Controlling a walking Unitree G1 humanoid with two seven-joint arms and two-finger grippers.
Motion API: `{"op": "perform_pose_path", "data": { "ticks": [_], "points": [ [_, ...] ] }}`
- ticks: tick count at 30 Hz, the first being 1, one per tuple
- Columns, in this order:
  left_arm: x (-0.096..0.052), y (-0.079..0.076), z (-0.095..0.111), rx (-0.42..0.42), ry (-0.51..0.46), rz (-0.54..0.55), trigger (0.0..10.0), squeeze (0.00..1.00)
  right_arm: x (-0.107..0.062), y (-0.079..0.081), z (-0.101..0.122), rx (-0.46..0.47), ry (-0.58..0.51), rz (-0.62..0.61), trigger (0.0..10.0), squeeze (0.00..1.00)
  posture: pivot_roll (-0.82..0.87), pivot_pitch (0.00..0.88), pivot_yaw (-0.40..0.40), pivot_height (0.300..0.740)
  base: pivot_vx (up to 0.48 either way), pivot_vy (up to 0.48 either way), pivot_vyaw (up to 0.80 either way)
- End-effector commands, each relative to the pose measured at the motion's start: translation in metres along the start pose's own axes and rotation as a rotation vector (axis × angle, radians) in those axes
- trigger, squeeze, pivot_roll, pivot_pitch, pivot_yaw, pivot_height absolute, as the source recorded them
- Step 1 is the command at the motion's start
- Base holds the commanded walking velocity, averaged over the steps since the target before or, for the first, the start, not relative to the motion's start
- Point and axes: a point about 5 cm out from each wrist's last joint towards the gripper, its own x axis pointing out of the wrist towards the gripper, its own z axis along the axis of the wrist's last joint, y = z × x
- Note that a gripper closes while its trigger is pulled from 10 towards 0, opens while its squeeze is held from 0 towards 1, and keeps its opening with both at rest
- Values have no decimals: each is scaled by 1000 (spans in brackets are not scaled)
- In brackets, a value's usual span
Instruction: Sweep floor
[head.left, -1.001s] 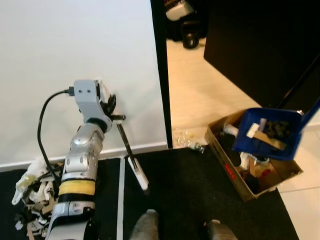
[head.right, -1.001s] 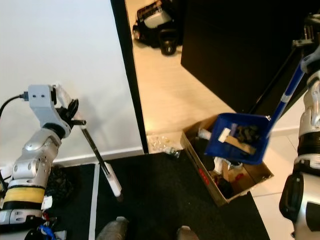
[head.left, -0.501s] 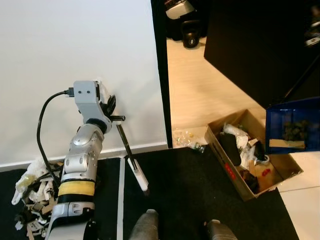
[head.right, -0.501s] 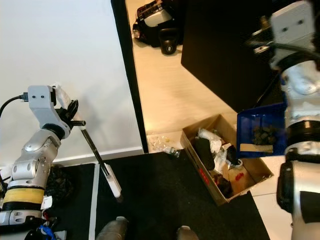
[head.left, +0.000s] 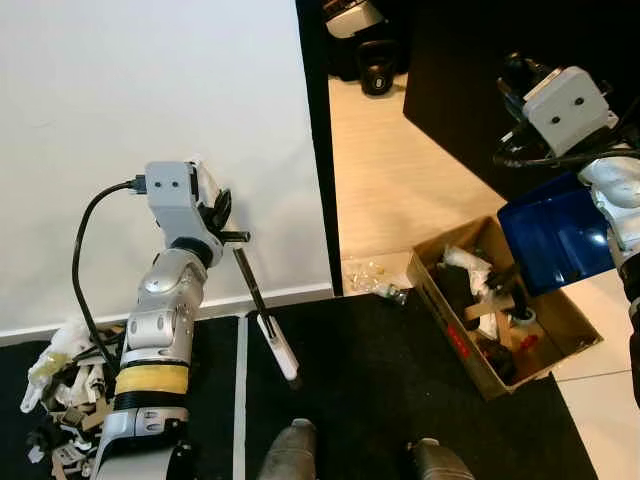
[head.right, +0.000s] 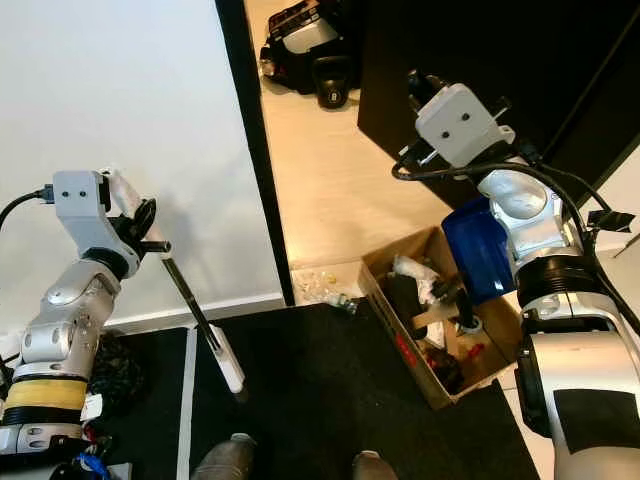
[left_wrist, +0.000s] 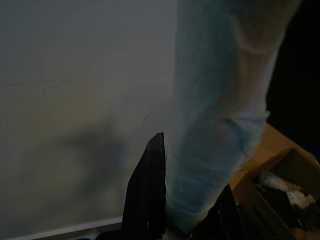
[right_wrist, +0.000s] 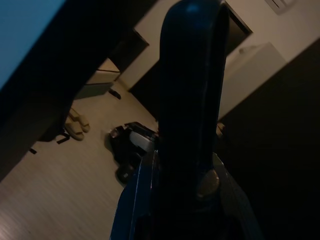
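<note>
At right of frame the dustpan (head.right: 482, 249) is clamped in the right gripper (right_wrist: 182, 165) and tipped over the box (head.right: 400, 345) to dump, while the broom (head.left: 262, 315) is gripped by the left gripper (head.left: 222, 215) at left, parked.

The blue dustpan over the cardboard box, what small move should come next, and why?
Probably a short hold or slight shake with the right gripper, which is shut on the handle. The blue dustpan is tipped steeply over the cardboard box, and scraps lie in the box below its lower edge, and its inside looks empty, but the arm hides part of it, so any leftover debris can't be ruled out. The left gripper keeps the broom beside the wall.
</note>
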Motion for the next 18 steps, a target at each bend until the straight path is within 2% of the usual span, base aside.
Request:
{"op": "perform_pose_path", "data": {
  "ticks": [1,5,7,8,14,15,18],
  "points": [
    [-4,3,4,4,-17,12,10000,0,2,-3,7,-41,-52,17,10000,0,123,177,52,740,0,0,0],
    [-3,1,2,3,-15,9,10000,0,1,-8,7,-50,-47,-5,10000,0,119,178,51,740,0,0,0],
    [-3,0,1,0,-14,4,10000,0,-2,-20,5,-57,-34,-61,10000,0,115,178,52,740,0,0,0],
    [-3,0,1,0,-14,4,10000,0,-2,-20,5,-57,-34,-61,10000,0,115,178,52,740,0,0,0],
    [-2,-3,-1,-5,-9,-6,10000,0,-14,-67,10,0,-59,-299,10000,0,103,171,59,740,0,0,0],
    [-2,-3,-1,-5,-9,-6,10000,0,-14,-67,10,0,-59,-299,10000,0,103,171,59,740,0,0,0],
    [0,-5,-1,-8,-9,-12,10000,0,-18,-83,18,-5,-95,-358,10000,0,96,167,61,740,0,0,0]
  ]
}}
